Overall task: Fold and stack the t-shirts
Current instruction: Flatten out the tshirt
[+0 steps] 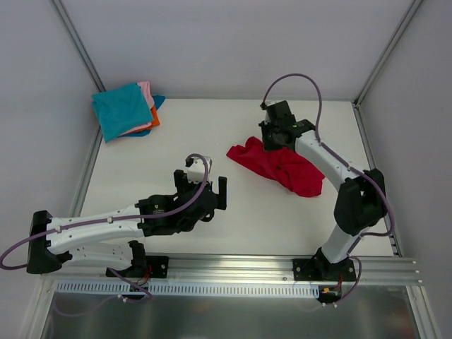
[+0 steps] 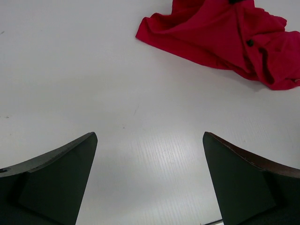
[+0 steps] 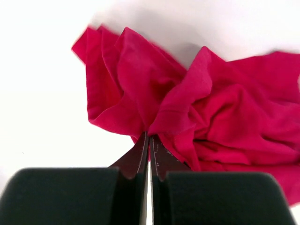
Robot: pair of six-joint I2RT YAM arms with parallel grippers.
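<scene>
Surface: white table [image 1: 212, 134], matte, faintly ribbed in the left wrist view; aluminium rail [image 1: 233, 267] along the near edge. Enclosure: pale grey walls [image 1: 233, 42] on three sides, metal posts at the back corners.

Arms: two, white with black joints.

T-shirts, red: one, red t-shirt [image 1: 279, 167], crumpled, right of centre on the table, below the right wrist.

T-shirts, folded: one stack [image 1: 126, 111] at the far left corner, well apart from the red one; teal on top, pink, orange and blue edges showing beneath. Exact count in the stack not discernible.

Right gripper [image 3: 148, 140]: fingers pressed together, pinching a gathered fold of the red t-shirt; visible only in the right wrist view, hidden under the wrist from above.

Left gripper [image 2: 150, 176]: fingers spread wide, holding nothing, over bare table, near the red t-shirt's left edge. Stack visible only from above.
</scene>
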